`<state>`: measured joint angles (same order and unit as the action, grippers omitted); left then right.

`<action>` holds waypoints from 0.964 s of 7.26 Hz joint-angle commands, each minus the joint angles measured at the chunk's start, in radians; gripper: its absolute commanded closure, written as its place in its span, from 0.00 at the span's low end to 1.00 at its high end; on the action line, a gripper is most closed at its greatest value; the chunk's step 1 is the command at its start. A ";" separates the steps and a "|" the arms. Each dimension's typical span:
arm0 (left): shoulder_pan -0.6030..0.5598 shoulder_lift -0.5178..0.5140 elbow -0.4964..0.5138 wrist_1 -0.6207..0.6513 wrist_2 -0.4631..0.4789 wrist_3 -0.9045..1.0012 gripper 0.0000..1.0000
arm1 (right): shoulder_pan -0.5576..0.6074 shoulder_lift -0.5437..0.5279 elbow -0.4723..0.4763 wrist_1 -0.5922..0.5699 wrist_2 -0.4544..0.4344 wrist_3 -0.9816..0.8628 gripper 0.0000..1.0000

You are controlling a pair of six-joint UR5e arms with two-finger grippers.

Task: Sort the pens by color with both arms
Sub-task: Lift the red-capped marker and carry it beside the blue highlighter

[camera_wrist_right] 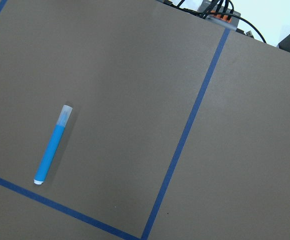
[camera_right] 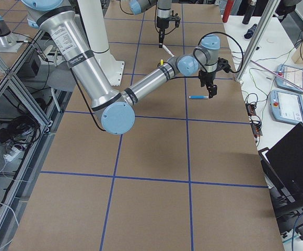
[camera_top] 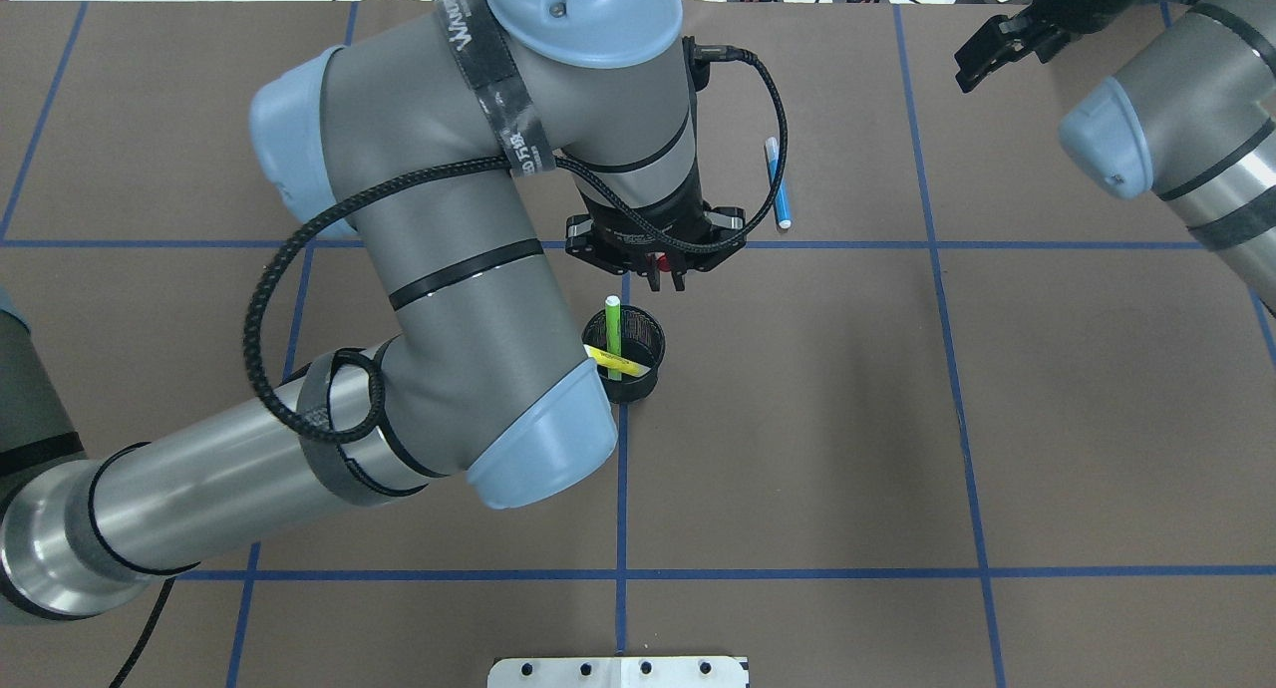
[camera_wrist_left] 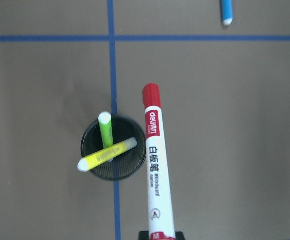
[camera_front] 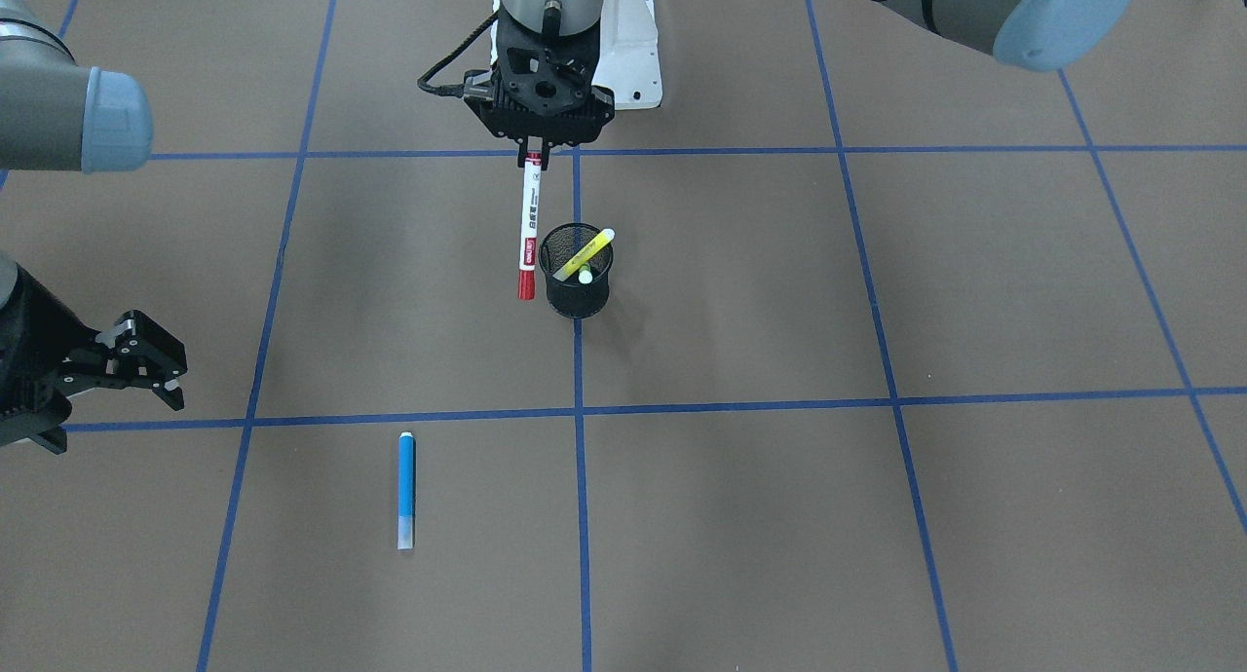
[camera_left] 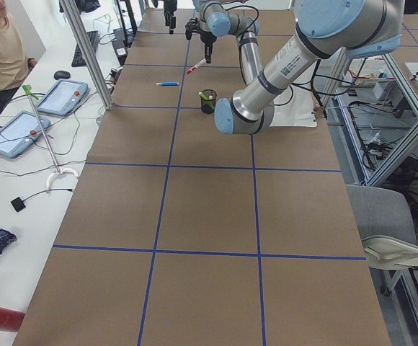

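Hanging from the left gripper, the red pen was the thing in play. At the left, the left arm reached in over the middle of the table. Beside its elbow stood the cup, with the green pen standing in it and the yellow pen leaning across its rim.

Just right of the cup and a little farther out, the left gripper pointed down. Its jaws were closed tight on the white tail of the red pen, so the pen hung tilted with its red cap lowest. In the wrist view the cap showed outside the rim, beside the cup on its right and not over the mouth. The pen's long axis ran straight out from the jaws. If the cup was where it belonged, I judge the cap had to shift left to clear the rim, and the two pens inside left little room.

Farther right and far out lay the blue pen, flat on the table, its long axis near to far and its pale cap at the far end. Rightmost, the right gripper hovered with jaws spread wide and nothing between them. It was well apart from the blue pen, which lay to its left. The left gripper was the closer of the two, but it was full, so I judge the blue pen fell to the right arm
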<state>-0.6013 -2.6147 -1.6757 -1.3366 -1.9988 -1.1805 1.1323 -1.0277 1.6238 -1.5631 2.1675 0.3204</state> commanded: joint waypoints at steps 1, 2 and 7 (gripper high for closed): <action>-0.006 -0.002 0.185 -0.262 0.096 -0.033 1.00 | 0.000 0.000 -0.004 0.000 0.000 0.000 0.01; -0.011 -0.005 0.241 -0.338 0.154 -0.036 1.00 | 0.000 0.000 -0.004 0.000 0.000 0.002 0.01; -0.012 -0.169 0.729 -0.685 0.357 -0.050 1.00 | -0.002 0.000 -0.009 0.002 -0.002 0.003 0.01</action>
<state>-0.6150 -2.7090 -1.1010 -1.9590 -1.6757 -1.2297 1.1316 -1.0278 1.6161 -1.5618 2.1662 0.3231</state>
